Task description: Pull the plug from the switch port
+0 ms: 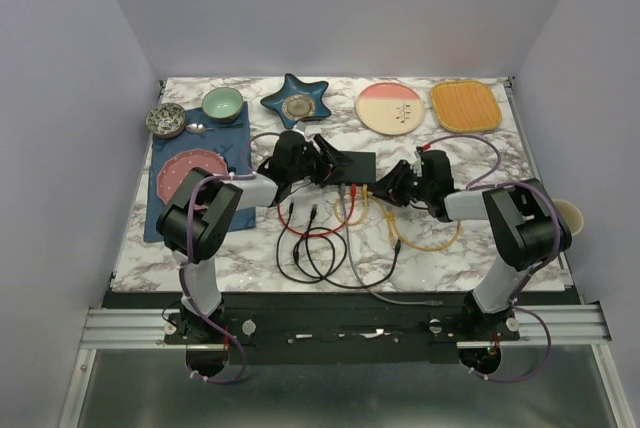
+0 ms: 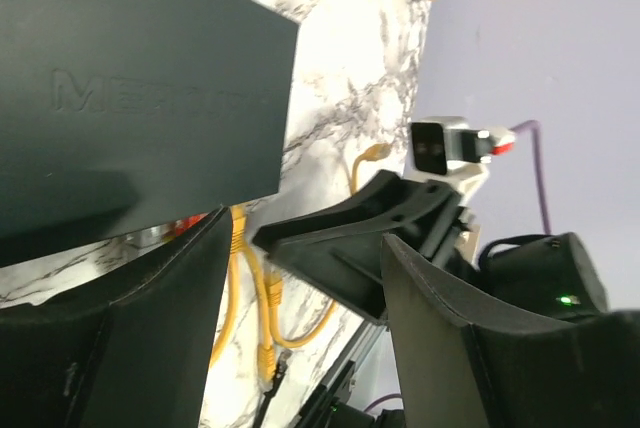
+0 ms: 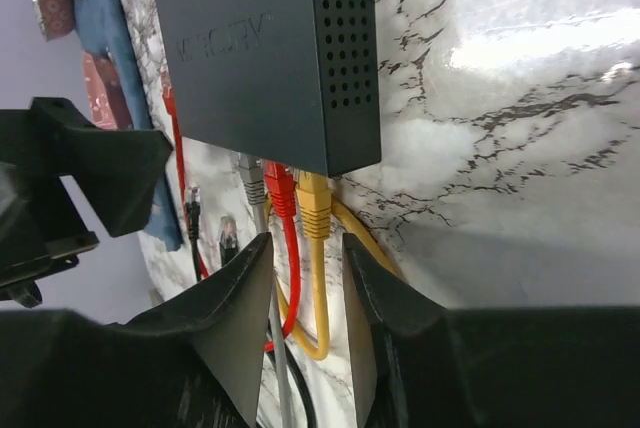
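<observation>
Right wrist: right tool (image 3: 305, 298) spread, straddling yellow plug (image 3: 314, 204) at switch (image 3: 270, 48) for extraction; left tool (image 2: 300, 278) spread beside switch, hovering above counter (image 3: 500, 98).

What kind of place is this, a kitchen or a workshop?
Probably a robot test bench, not a kitchen: a marble-look table boxed in by plain walls, dishes such as a star dish beside a switch with cables.

Matte-black switch (image 3: 265, 48) lies flat on marble, yellow plug (image 3: 314, 204) seated beside red
</observation>
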You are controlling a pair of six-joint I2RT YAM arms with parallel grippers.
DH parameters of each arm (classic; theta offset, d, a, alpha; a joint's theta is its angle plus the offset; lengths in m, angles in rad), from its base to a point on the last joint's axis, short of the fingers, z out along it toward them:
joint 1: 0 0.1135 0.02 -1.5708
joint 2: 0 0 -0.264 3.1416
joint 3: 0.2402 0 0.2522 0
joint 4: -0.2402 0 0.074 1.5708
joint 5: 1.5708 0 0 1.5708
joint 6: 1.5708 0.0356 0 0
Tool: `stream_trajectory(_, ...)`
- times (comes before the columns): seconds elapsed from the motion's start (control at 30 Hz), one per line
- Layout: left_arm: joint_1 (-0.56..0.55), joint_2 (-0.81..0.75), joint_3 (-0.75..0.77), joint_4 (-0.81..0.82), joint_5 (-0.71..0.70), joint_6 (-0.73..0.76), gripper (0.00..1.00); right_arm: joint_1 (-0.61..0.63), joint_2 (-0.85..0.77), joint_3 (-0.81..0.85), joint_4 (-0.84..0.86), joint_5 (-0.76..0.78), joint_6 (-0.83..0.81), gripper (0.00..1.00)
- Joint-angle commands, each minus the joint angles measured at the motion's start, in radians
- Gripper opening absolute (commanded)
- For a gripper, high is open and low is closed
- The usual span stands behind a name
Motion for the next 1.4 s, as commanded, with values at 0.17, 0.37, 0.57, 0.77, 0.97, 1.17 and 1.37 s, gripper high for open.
stream_trajectory(0.17,0.048,0.001,0.074,-0.152,-0.047,0.048,0.69,0.007,0.089,0.051,0.076,-0.054,0.043,0.42)
stream_trajectory(0.37,0.071,0.06,0.077,-0.175,-0.033,0.045,0.69,0.009,0.136,0.077,0.079,-0.026,0.077,0.42)
stream_trajectory(0.57,0.076,0.064,0.052,-0.171,-0.029,0.051,0.69,0.009,0.175,0.098,0.073,-0.017,0.097,0.39)
stream_trajectory(0.77,0.076,0.066,0.037,-0.154,-0.019,0.042,0.69,0.009,0.19,0.101,0.095,-0.009,0.132,0.37)
stream_trajectory(0.97,0.076,0.06,0.02,-0.14,-0.012,0.039,0.69,0.009,0.202,0.089,0.13,-0.011,0.164,0.28)
stream_trajectory(1.17,0.076,0.061,0.008,-0.118,-0.004,0.029,0.69,0.009,0.204,0.082,0.124,-0.012,0.157,0.18)
stream_trajectory(1.37,0.062,0.044,-0.007,-0.054,0.031,-0.015,0.69,0.009,0.196,0.075,0.104,-0.018,0.126,0.01)
